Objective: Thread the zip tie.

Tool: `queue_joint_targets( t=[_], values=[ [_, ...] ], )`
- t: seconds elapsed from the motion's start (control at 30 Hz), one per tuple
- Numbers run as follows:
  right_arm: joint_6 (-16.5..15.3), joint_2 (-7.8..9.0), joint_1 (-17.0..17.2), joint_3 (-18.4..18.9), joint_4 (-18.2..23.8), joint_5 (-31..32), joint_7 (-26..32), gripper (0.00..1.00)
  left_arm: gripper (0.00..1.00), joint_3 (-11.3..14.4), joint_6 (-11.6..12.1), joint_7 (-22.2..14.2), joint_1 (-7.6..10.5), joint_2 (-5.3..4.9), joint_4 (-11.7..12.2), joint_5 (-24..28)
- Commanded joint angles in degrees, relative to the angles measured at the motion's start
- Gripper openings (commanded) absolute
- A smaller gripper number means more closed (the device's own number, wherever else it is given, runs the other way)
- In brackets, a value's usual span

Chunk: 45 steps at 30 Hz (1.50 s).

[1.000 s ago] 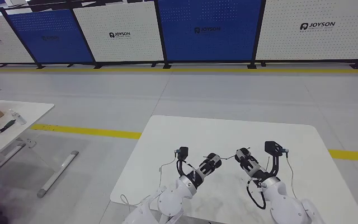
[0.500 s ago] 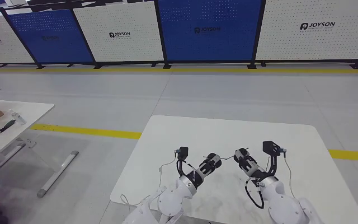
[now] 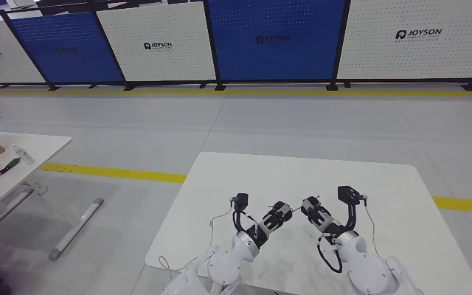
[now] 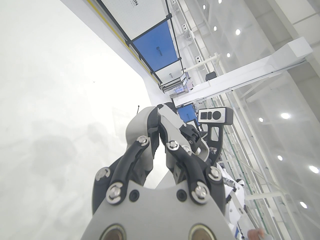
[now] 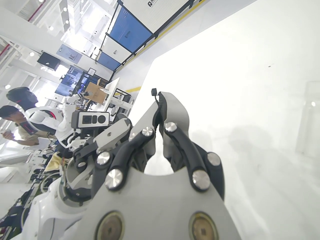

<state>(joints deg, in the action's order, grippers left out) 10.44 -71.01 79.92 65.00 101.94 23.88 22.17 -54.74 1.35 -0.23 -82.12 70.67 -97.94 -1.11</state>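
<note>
Low in the middle of the top view, the left gripper (image 3: 283,213) and the right gripper (image 3: 304,206) face each other close together above the white table (image 3: 369,173), the left one further left in the frame. What runs between them is too thin to make out there.

At the centre of the left wrist view, the left gripper's fingers are pinched together. The zip tie (image 4: 138,109) pokes out just left of the fingertips as a thin black pointed end over the table.

At the centre of the right wrist view, the right gripper's fingers are closed on the black strap, and its small square head (image 5: 154,92) stands just above the fingertips.

The step in hand looks like feeding the pointed end into the head's slot. It calls for one arm held steady, the slot turned square to the strap, and a slow, straight advance, since the short free end could bend aside if it meets the head's edge.
</note>
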Motion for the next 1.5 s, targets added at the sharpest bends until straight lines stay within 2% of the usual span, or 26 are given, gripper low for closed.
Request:
queue_joint_targets(
  t=[0.0, 0.23, 0.27, 0.4, 0.43, 0.57, 0.83, 1.3, 1.4, 1.47],
  values=[
    [-0.14, 0.00, 0.07, 0.36, 0.13, -0.42, 0.00, 0.00, 0.00, 0.00, 0.00, 0.00, 0.00, 0.00, 0.00, 0.00],
    [-0.53, 0.14, 1.01, 1.83, 1.27, -1.07, 0.09, 0.00, 0.00, -0.01, -0.08, 0.13, 0.00, 0.08, 0.12, 0.03],
    [-0.53, 0.15, 1.09, 1.91, 1.35, -1.01, 0.15, 0.09, 0.00, 0.01, -0.21, 0.23, 0.03, 0.12, 0.14, 0.05],
    [-0.37, 0.16, 1.29, 2.08, 1.41, -0.97, 0.50, 0.19, 0.00, 0.42, -0.88, 0.66, 0.26, 0.35, 0.38, 0.00],
    [-0.39, 0.16, 1.32, 2.10, 1.39, -0.95, 0.53, 0.25, 0.00, 0.57, -1.12, 0.70, 0.34, 0.41, 0.45, -0.05],
    [-0.51, 0.18, 1.37, 2.21, 1.48, -0.33, 0.57, 0.27, 0.00, 1.05, -2.02, 1.03, 0.77, 0.63, 0.89, -0.70],
    [-0.90, 0.38, 2.39, 2.61, 2.18, 1.74, 1.02, 0.27, 0.00, 1.47, -3.44, 2.49, 1.31, 1.12, 1.37, -0.71],
    [-1.57, 0.66, 4.17, 3.81, 2.36, 2.05, 2.20, 0.31, 0.00, 0.83, -3.05, 3.14, 1.02, 1.57, 1.26, 0.73],
    [-1.71, 0.67, 4.23, 3.51, 2.38, 2.71, 2.42, 0.28, 0.00, 0.70, -3.08, 3.24, 0.93, 1.65, 1.13, 0.77],
    [-1.81, 0.64, 4.16, 3.32, 2.46, 2.79, 2.38, 0.16, 0.00, 0.63, -3.05, 3.27, 0.82, 1.69, 1.06, 0.91]
  ],
)
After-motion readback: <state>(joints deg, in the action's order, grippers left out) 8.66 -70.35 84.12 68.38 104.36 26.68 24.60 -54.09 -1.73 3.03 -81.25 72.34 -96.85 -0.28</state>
